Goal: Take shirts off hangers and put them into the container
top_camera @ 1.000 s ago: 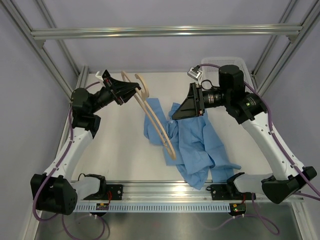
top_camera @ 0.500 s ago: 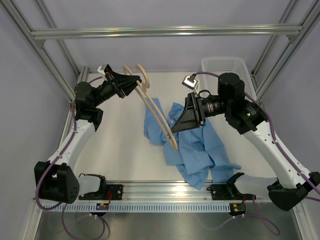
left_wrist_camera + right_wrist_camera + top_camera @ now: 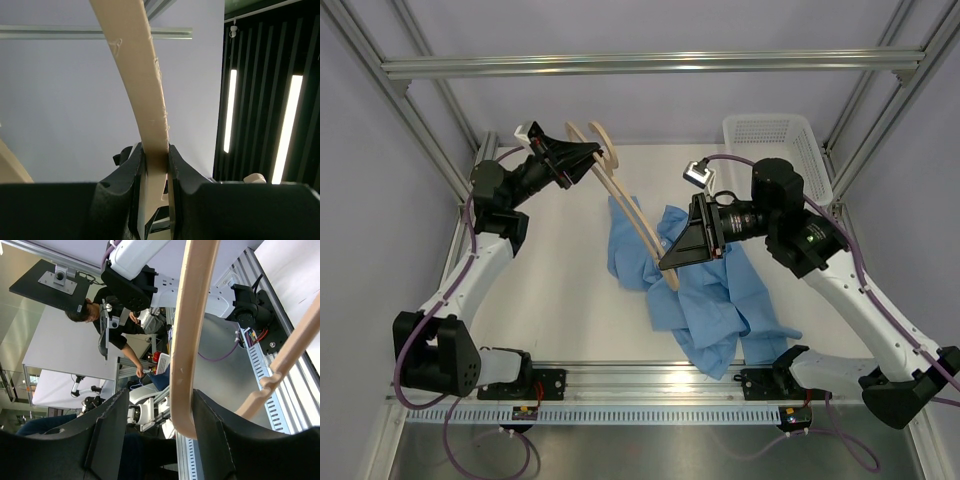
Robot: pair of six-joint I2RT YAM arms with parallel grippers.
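The pale wooden hanger (image 3: 635, 225) slants across the middle of the top view, hook end at the back. My left gripper (image 3: 588, 158) is shut on the hanger near its hook; in the left wrist view the wood (image 3: 140, 75) sits pinched in that gripper (image 3: 156, 160). My right gripper (image 3: 672, 262) is open around the hanger's lower end. In the right wrist view the wood (image 3: 192, 330) rests against the right finger (image 3: 220, 440), with a gap on the left. The light blue shirt (image 3: 715, 295) lies crumpled on the table beneath that end. The white basket (image 3: 770, 130) stands at the back right.
An aluminium frame surrounds the table, with a crossbar (image 3: 650, 65) overhead at the back and upright posts at the corners. A slotted rail (image 3: 650, 378) runs along the near edge between the two arm bases.
My right gripper has moved toward the near edge until the hanger's lower end sits between its jaws, which have narrowed a little. My left gripper has swung the hanger slightly with it.
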